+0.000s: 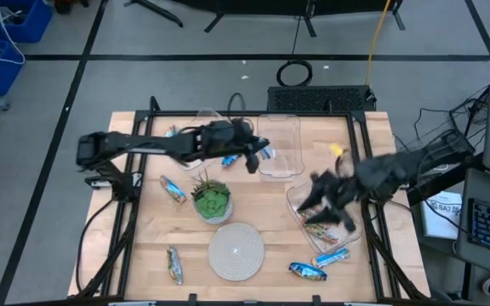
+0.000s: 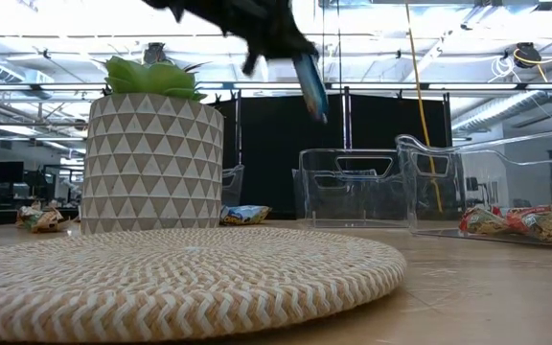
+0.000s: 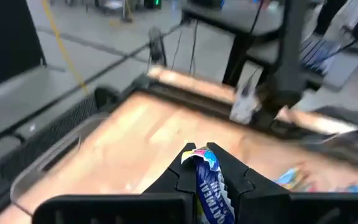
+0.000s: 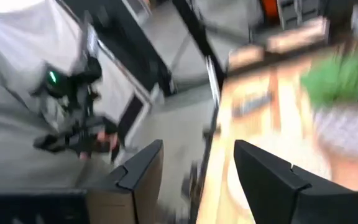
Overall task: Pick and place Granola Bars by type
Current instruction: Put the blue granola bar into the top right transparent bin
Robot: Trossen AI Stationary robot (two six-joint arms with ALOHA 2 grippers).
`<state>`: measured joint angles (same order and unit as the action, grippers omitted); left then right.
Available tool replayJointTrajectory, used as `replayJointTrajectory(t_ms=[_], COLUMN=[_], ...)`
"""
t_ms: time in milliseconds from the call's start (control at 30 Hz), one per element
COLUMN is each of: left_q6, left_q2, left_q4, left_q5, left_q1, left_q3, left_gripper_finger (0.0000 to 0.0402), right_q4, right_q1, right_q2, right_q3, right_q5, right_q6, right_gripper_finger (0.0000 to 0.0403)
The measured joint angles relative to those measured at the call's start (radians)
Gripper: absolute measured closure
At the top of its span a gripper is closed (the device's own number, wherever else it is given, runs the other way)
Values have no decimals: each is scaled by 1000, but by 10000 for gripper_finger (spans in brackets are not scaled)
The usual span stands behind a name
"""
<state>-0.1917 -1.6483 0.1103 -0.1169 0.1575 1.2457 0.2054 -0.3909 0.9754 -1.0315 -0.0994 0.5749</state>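
I've got my left gripper [image 1: 253, 158] pinching a blue bar [image 2: 311, 86], hanging long axis down beside the clear bin's [image 1: 296, 127] near rim (bin lies just rightward). Right gripper [image 4: 197, 168] is spread, empty, over the other bin [image 1: 294, 197].

**Hidden, cropped and blurred**

In the left wrist view the blue bar [image 3: 207, 180] runs off the picture's edge between the left pincer [image 3: 205, 171] fingers, its print only partly legible. The right wrist view is smeared: the potted plant [image 4: 347, 106] is a green-grey blur. From above, the right pincer [image 1: 320, 202] blurs over the right bin [image 1: 357, 234], hiding part of its contents.
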Motion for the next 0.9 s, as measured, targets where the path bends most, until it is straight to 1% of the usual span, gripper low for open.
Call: replayJointTrajectory(t_ms=[133, 267, 333, 400, 467, 567, 633, 700, 767, 833, 900], left_q6=[0, 0, -4, -21, -20, -1, 3, 15, 40, 65, 61], left_q2=[-88, -159, -187, -203, -202, -182, -158, -130, -109, -103, -104], left_q4=[28, 66, 82, 95, 86, 88, 98, 97, 86, 76, 69], left_q5=[52, 113, 160, 223, 274, 309, 312, 297, 259, 212, 201], left_q1=[39, 61, 69, 74, 75, 69, 68, 65, 65, 65, 68], left_q3=[0, 0, 0, 0, 0, 0, 1, 1, 2, 2, 2], left_gripper_finger=[377, 377, 377, 377, 354, 294, 257, 226, 201, 182, 167], right_q4=[-20, -6, -18, -28, -34, -75, -85, -81, -100, -148, -199], right_q1=[-107, -189, -224, -252, -273, -303, -319, -325, -327, -326, -326], right_q2=[38, 89, 109, 136, 165, 193, 211, 226, 239, 253, 266], right_q3=[51, 80, 80, 80, 81, 81, 81, 81, 81, 81, 81], right_q5=[128, 225, 260, 262, 257, 265, 286, 296, 309, 310, 312], right_q6=[71, 145, 178, 217, 267, 281, 276, 277, 277, 265, 248], right_gripper_finger=[217, 218, 218, 218, 218, 218, 218, 218, 218, 218, 218])
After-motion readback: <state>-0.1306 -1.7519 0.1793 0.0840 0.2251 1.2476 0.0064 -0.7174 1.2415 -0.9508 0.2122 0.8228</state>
